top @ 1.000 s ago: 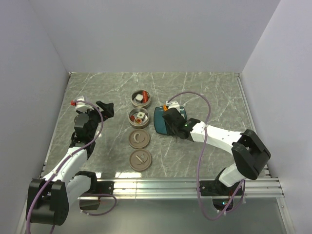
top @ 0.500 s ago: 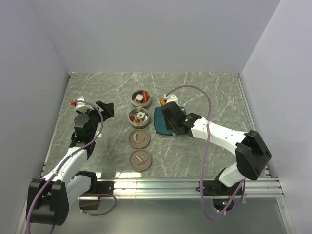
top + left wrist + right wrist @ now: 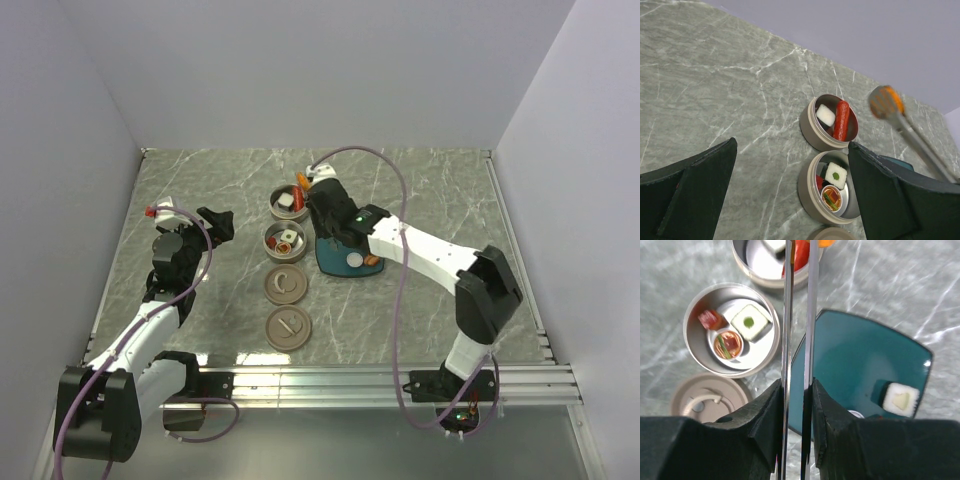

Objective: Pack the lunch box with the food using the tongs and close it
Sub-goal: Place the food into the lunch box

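Tongs (image 3: 798,315), pinched shut in the right gripper (image 3: 796,390), hold an orange ball (image 3: 894,99) at their tips, over the far tin's (image 3: 806,120) right rim. Best to bring the tips low over the tin's bare floor before easing the pinch. Left gripper (image 3: 792,195) gapes, empty, at left.

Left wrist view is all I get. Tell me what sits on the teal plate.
Observer: The teal plate holds a white cube near one corner.
Operator: Now say what grips the tongs.
Observer: The right gripper is shut on the tongs, both arms pinched between its fingers.
Operator: Report the lids.
Observer: The far lid and the near lid lie loose on the table.
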